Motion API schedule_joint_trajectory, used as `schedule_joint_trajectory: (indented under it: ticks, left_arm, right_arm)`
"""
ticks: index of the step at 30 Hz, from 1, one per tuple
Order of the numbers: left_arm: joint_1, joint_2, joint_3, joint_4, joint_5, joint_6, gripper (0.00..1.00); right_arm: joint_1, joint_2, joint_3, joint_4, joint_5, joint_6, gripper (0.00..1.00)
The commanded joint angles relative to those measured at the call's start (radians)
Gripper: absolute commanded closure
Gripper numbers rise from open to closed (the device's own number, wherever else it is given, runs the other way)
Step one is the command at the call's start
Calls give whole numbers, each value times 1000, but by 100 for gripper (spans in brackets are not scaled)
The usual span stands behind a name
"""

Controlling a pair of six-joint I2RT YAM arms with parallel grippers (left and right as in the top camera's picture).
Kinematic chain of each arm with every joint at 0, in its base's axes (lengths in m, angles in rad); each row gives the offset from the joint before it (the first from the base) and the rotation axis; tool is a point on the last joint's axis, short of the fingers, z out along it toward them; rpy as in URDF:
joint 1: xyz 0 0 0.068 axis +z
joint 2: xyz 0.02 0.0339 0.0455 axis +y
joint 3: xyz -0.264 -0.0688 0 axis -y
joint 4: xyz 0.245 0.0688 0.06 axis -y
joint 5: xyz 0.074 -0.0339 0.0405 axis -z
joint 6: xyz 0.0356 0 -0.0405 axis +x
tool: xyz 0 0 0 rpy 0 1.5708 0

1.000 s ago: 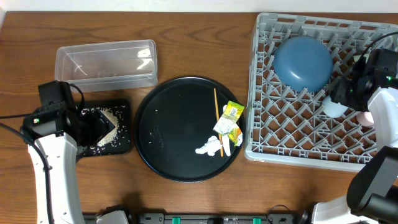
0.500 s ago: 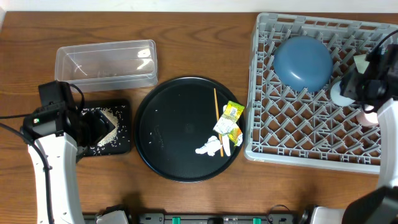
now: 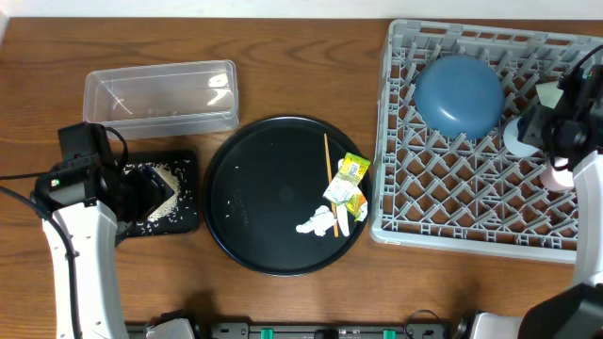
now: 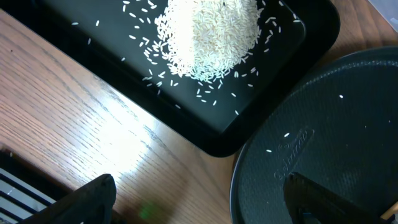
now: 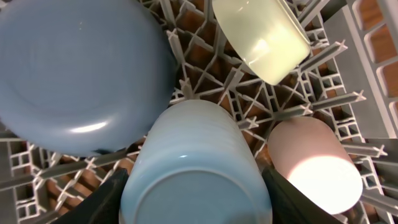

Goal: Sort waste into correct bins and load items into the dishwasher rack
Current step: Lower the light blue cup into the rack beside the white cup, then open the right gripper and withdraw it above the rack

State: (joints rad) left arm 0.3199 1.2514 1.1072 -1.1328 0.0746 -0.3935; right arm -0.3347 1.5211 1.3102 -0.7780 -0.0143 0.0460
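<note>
My left gripper (image 4: 199,186) hangs open and empty by the shallow black tray (image 4: 205,140), which holds a pile of white rice (image 4: 211,37). From overhead it (image 3: 141,193) hovers over that tray (image 3: 187,215). My right gripper (image 5: 196,199) is shut on an upside-down pale blue cup (image 5: 196,168) above the grey rack (image 3: 452,202). In the rack lie the blue bowl (image 5: 74,68), a cream cup (image 5: 261,34) and a whitish cup (image 5: 314,165). Yellow-green wrappers (image 3: 349,184), a white scrap (image 3: 318,224) and a thin wooden stick (image 3: 328,165) rest on the round black tray (image 3: 273,198).
A clear plastic tub (image 3: 160,94) stands at the back left, behind the black tray. The round black tray's rim (image 4: 249,162) almost touches the rice tray. Stray rice grains dot both trays. The rack's wall (image 3: 382,141) rises right beside the round tray.
My right gripper has carried the pale blue cup a little right and toward the back of the rack, and is still moving. The left arm has not moved.
</note>
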Motion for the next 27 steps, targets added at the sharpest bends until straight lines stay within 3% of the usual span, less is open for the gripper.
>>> schedule_joint_trajectory:
  ticks: [1,9,11,14,15,22,27]
  left_arm:
    - [4,4,-4,-5,-12,-8,13]
    - [4,4,-4,-5,-12,-8,12]
    - [4,4,-4,-5,-12,-8,13]
    - [4,4,-4,-5,-12,-8,13]
    - [4,4,-4,-6,-12,-8,13]
    - [4,4,-4,-3,-12,-8,13]
    - [4,5,-4,-3,-12,-9,13]
  right_arm:
    - [8,57,11,8,10,5,63]
    - [15,166,11,53,10,5,60]
    - [15,170,11,51,10,5,48]
    - [21,156,12,40,9,5,9]
    - [21,143,14,34,6,5,1]
    - [30,-43,24,14,-46,5,1]
    - [62,-190,23,-27,-287,-43,1]
